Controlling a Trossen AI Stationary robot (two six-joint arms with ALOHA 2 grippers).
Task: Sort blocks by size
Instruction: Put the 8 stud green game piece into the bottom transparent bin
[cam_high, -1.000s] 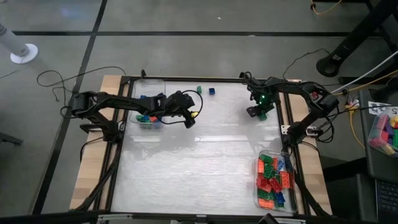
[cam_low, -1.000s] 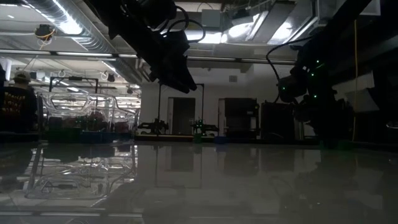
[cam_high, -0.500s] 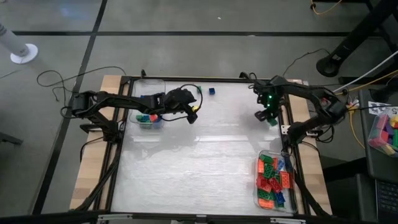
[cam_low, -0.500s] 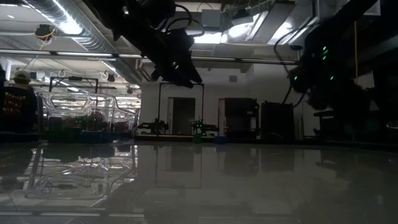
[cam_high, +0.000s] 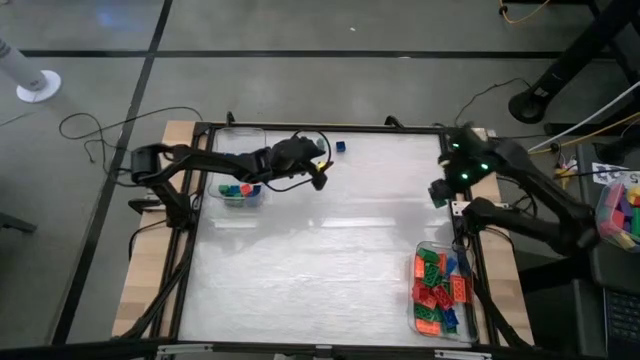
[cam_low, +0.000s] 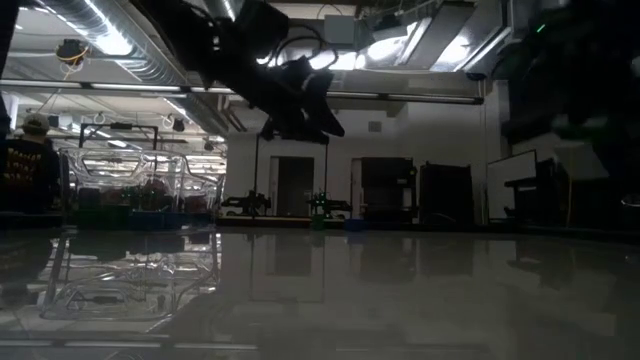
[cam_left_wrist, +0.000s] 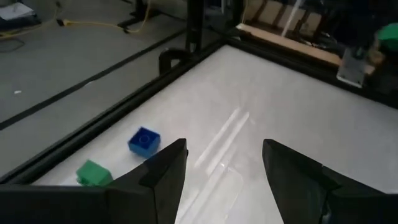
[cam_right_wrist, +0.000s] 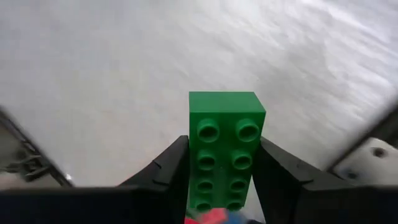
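- The left gripper (cam_low: 318, 122) hangs high over the glossy table (cam_low: 380, 300), dark against the ceiling lights.
- Below and to one side of its fingers stands a clear plastic container (cam_low: 135, 195).
- A person (cam_low: 25, 165) stands beyond that container.

Robotics lab: ceiling ducts (cam_low: 120, 45), equipment racks (cam_low: 385, 190)

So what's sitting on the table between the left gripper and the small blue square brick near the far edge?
A small green brick: the left wrist view shows it on the white tabletop between the open left gripper and the small blue square brick.
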